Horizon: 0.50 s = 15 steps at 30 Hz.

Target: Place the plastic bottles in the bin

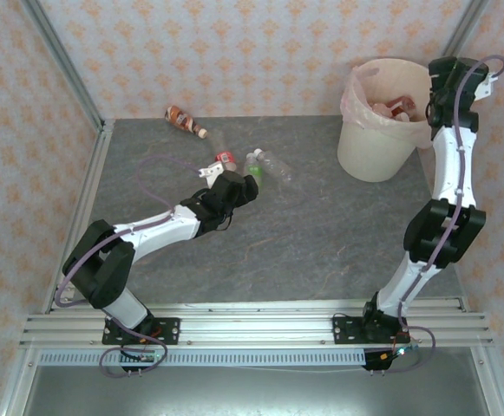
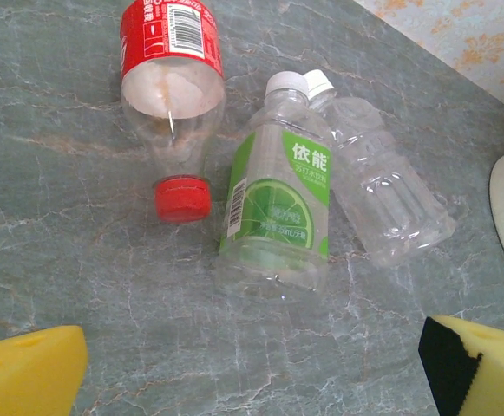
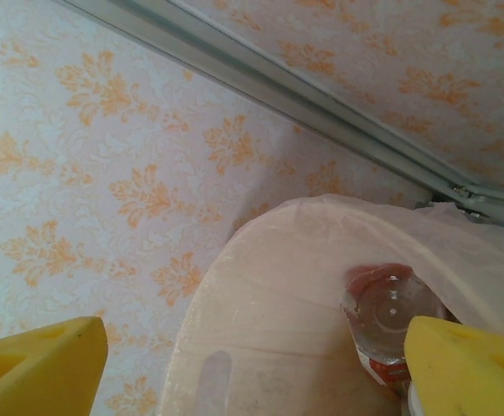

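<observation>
"What did the room look like?"

"There was a grey marbled tabletop (image 1: 321, 234) boxed in by orange-flowered wallpaper. Far left at the back lay a brown plastic bottle with a reddish label (image 1: 185, 120), its cap end close to the next bottle."

"And the left arm?"

"The left gripper (image 2: 252, 381) hovered just short of a cluster of three bottles. Its yellow pads were spread wide with nothing between them. From the left, the cluster was a clear bottle with a red label and red cap (image 2: 172, 95), then a clear bottle with a green lime label and white cap (image 2: 278, 208). Last was an unlabelled clear bottle (image 2: 386, 199) lying against the green one."

"So how far along was it?"

"Partly done, I'd say. On the right, the big round cream-white bin lined with a pale pink bag (image 1: 380, 152) already held several bottles (image 1: 396, 108). The right gripper (image 3: 252, 364) hung over its rim with its jaws apart, gripping nothing. A clear bottle (image 3: 389, 325) showed end-on inside the liner, just below one pad. Four were left on the table."

"Was anything in the way?"

"The three lay packed close, so lifting one might nudge its neighbours. The bin also stood well across the table from them."
</observation>
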Motion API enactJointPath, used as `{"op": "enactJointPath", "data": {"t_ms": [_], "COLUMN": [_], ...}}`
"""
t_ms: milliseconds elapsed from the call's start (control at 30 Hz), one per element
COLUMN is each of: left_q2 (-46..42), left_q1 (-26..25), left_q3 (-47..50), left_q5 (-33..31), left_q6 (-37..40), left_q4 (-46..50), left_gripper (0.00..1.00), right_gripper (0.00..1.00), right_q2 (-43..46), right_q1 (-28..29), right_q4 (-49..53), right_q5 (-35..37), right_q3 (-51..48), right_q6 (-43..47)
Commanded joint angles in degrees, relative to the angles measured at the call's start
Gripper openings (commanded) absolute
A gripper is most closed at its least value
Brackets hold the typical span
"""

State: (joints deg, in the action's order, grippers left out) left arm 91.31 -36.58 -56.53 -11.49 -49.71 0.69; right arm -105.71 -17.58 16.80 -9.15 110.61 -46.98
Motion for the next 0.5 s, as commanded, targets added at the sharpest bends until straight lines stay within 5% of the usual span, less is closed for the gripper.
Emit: {"op": "enactJointPath", "data": {"t_ms": [0,267,467], "left_q2": [0.28,0.77,3.88], "left_q1": [0.67,3.09,5.61], "left_q3": [-1.3,-3.72,-11.52], "left_q5": [-0.1,1.25,1.03], "left_q6": [-1.34,-0.83,0.98], "left_q4": [1.03,4.63,16.31], "left_gripper": [1.0,1.0,1.0], "right_gripper": [0.91,0.99,0.99], "right_q2": [4.4,13.9,22.51], "right_q1": [-0.24,1.2,4.98], "right_q4": [-1.9,-4.31,-6.91], "right_q5": [0.46,-0.75,-4.01], "right_q3": [-2.53,-13.42,-22.74], "right_q6": [4.44,9.66,15.47]}}
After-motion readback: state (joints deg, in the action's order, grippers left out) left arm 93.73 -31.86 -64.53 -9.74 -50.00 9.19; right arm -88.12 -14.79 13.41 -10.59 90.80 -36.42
